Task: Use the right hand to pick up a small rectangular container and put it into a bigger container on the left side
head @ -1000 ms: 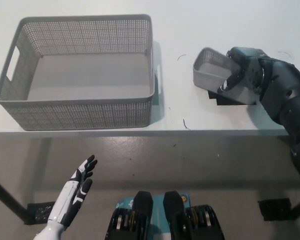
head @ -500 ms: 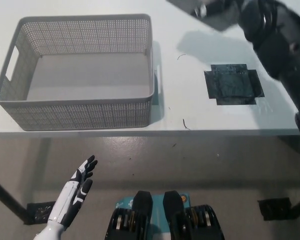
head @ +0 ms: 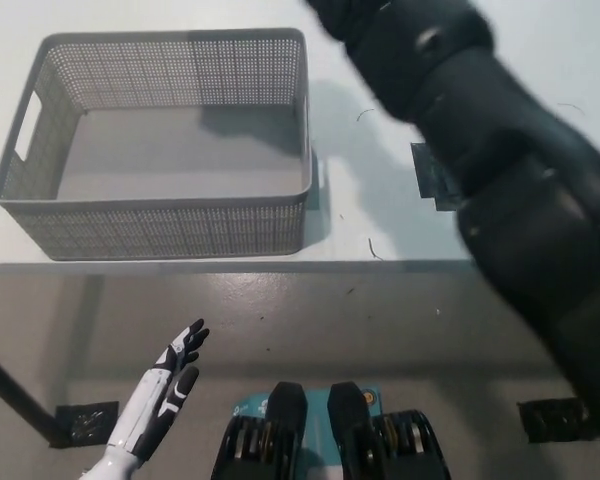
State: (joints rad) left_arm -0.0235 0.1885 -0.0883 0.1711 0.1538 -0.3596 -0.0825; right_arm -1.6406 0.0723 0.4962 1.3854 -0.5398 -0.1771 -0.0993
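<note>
Left to right: our white left hand rests low at the lower left, below the table edge, fingers spread and holding nothing. On the white table the large grey basket stands at the left, its inside bare.

Our black right arm sweeps diagonally across the view, out past the top edge just right of the basket's far corner. The right hand itself is out of view, so we cannot tell its state. The small rectangular container is not visible either; we cannot say where it is. A dark patch peeks out from under the arm.

Judgement: transport step toward the basket. Next move calls for bringing the hand over the basket's opening, lowering, then releasing.
</note>
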